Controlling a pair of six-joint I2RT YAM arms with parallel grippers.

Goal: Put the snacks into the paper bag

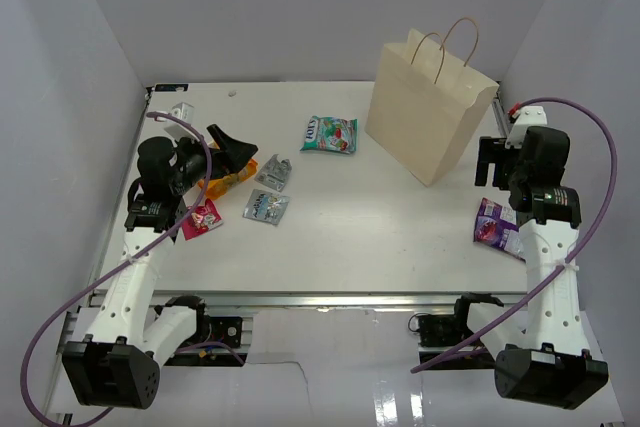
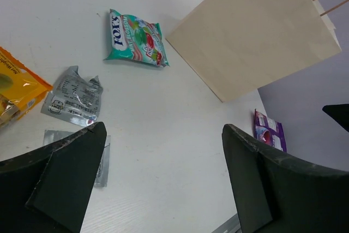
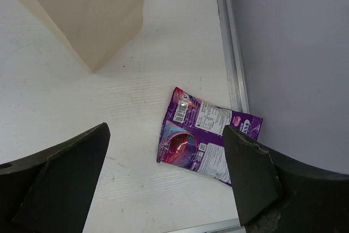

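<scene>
Both the left pincer (image 2: pixel 163 132) and right pincer (image 3: pixel 166 130) gape empty; the green-white packet (image 2: pixel 136 37) reads "FOX'S".

The bag (image 1: pixel 430 112) is matt tan kraft paper, the silver packet (image 2: pixel 72 96) left of it crinkled shiny foil, the purple packet (image 3: pixel 204 140) glossy film, the table (image 1: pixel 380 227) smooth matt white.

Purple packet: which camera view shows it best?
The right wrist view: the purple packet lies close and only partly hidden by a finger there, its print visible. In the top external view the right arm covers part of the packet. In the left wrist view the packet is small and far off.
</scene>
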